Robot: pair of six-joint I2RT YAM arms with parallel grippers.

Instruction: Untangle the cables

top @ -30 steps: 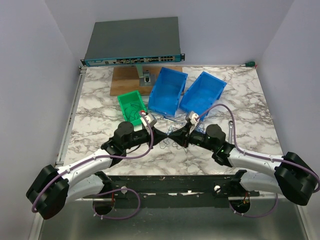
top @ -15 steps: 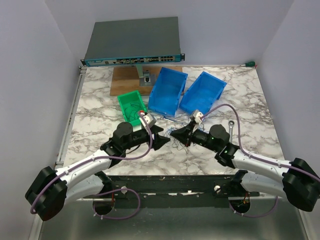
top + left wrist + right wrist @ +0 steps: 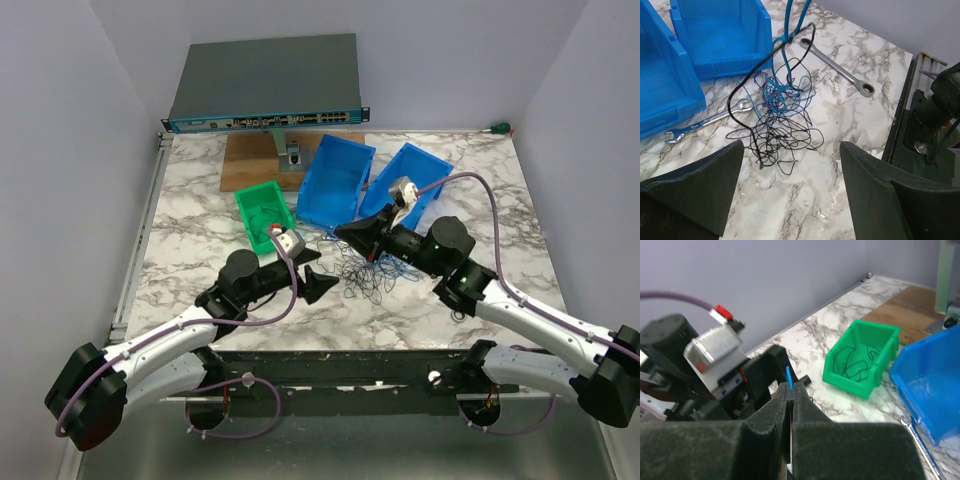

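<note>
Top external: cables sit as a loose blue-and-black tangle on the marble table, in front of two blue bins and between the two arms. On its left, the left gripper has its jaws spread wide and holds nothing. Over the tangle's far edge, near the bins, the right gripper points left.

Right wrist: fingers pressed together, pinching a blue strand whose end pokes up past the tips. Beyond is a green bin with a dark wire coiled inside.

Left wrist: the tangle lies ahead of the spread fingers, clear of both. Blue strands and one black loop rise from it, the blue strands out of the top of the frame. The rest lies on the marble, draped over one end of a wrench. A second wrench lies to the right, just beside the tangle.
</note>
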